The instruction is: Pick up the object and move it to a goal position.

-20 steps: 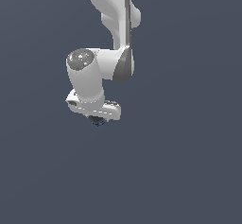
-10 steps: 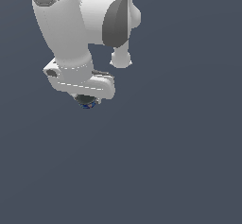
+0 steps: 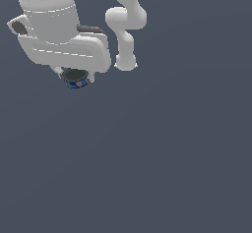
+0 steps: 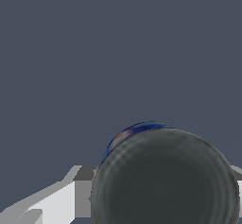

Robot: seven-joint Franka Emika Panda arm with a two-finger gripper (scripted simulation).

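Now hanging right under the gripper (image 3: 75,75), can (image 3: 75,79) pinched between fingers, axis along theirs, nothing visible marking the goal.

Smooth simulated finishes

The can (image 4: 165,180) is showing a dull ringed metallic top; the gripper (image 3: 75,74) is looking matt white.

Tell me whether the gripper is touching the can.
Touching. In the exterior view the can hangs clamped under the gripper, nothing beneath it; the wrist view shows its dark top between the fingers.
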